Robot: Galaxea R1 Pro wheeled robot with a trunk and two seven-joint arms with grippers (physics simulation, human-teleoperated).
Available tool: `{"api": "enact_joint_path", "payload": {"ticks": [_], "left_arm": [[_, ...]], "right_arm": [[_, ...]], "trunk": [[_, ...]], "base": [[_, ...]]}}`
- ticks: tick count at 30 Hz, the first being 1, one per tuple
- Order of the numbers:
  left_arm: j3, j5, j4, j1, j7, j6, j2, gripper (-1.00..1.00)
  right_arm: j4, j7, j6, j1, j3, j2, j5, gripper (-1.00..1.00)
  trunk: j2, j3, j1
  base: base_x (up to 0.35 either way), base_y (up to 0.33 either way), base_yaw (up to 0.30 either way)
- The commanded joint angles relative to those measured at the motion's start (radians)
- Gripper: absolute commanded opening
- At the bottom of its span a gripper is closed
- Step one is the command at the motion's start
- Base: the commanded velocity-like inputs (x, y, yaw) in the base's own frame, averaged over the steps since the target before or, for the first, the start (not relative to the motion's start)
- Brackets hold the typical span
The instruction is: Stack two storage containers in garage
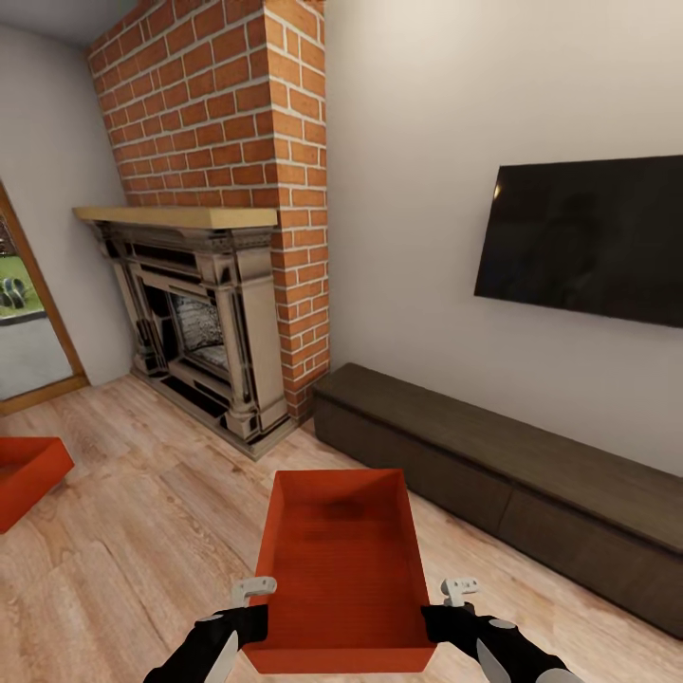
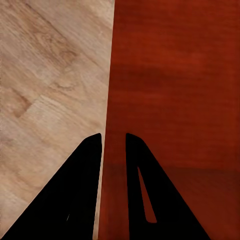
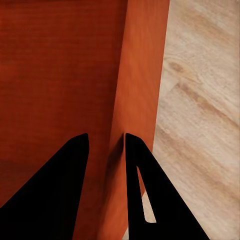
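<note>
One orange-red storage container (image 1: 343,569) hangs just in front of me over the living room's wood floor (image 1: 142,550), open top up and empty. My left gripper (image 1: 256,618) is shut on its left wall, and my right gripper (image 1: 438,617) is shut on its right wall. The left wrist view shows the left gripper (image 2: 113,140) straddling the thin wall, with the bin's inside (image 2: 175,90) beside it. In the right wrist view the right gripper (image 3: 106,141) pinches the opposite wall (image 3: 142,65). The other storage container (image 1: 24,474) lies on the floor at the far left, partly cut off.
A brick fireplace (image 1: 218,313) stands ahead to the left. A long dark cabinet (image 1: 493,465) runs along the right wall under a wall TV (image 1: 588,237). A wood-framed doorway (image 1: 24,332) opens at the far left.
</note>
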Motion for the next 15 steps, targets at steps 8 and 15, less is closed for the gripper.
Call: {"api": "enact_joint_path", "payload": {"ticks": [8,15], "left_arm": [[0.01,-0.025,-0.006,-0.001,0.013,0.006,0.002,-1.0],[0.01,-0.025,-0.006,-0.001,0.013,0.007,0.002,-1.0]], "right_arm": [[0.003,0.004,0.0,0.0,0.008,-0.001,0.02,-1.0],[0.003,0.004,0.0,0.0,0.009,-0.001,0.02,-1.0]], "trunk": [[0.056,0.024,-0.031],[0.105,0.05,-0.058]], "base": [[0.0,0.0,0.0],[0.0,0.0,0.0]]}}
